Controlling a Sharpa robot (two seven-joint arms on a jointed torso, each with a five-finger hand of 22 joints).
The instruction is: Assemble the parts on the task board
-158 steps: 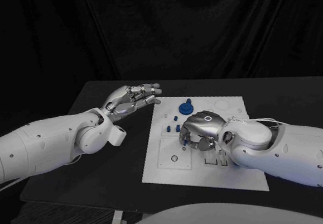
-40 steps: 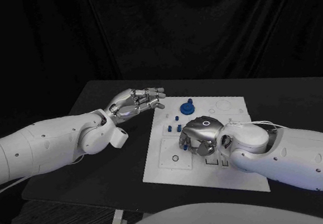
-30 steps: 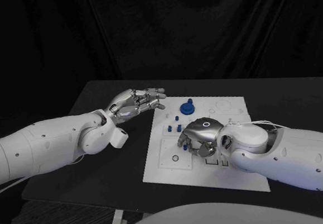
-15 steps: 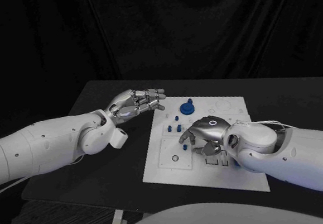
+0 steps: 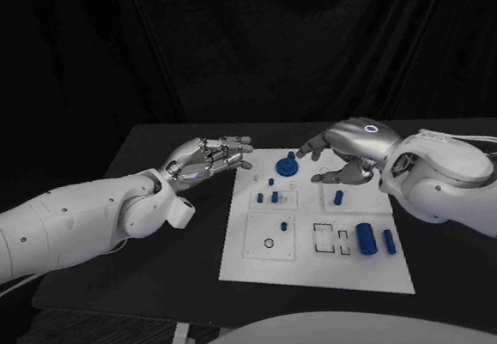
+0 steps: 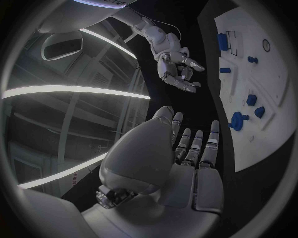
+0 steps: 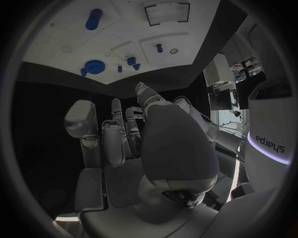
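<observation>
The white task board (image 5: 261,261) lies in the middle of the black table. A round blue part (image 5: 285,167) stands at its far side, with small blue pegs (image 5: 274,196) just nearer. Another peg (image 5: 284,226) stands mid-board, and two long blue parts (image 5: 365,238) lie at the near right. My right hand (image 5: 344,152) hovers over the board's far right, fingers spread, holding nothing. My left hand (image 5: 207,159) hangs off the board's far left corner, fingers loosely apart and empty. The left wrist view shows the board (image 6: 273,94) and the right hand (image 6: 177,67); the right wrist view shows the board (image 7: 68,29) and round part (image 7: 94,66).
A black-outlined rectangular slot (image 5: 324,237) lies beside the long blue parts. A small ring mark (image 5: 267,243) sits on the board's near left square. Bare black table (image 5: 148,255) stretches to the left of the board, and a dark curtain hangs behind.
My right hand has lifted off the board's middle and swung to its far right, opening its fingers and uncovering the blue parts there. The left hand has stayed put.
</observation>
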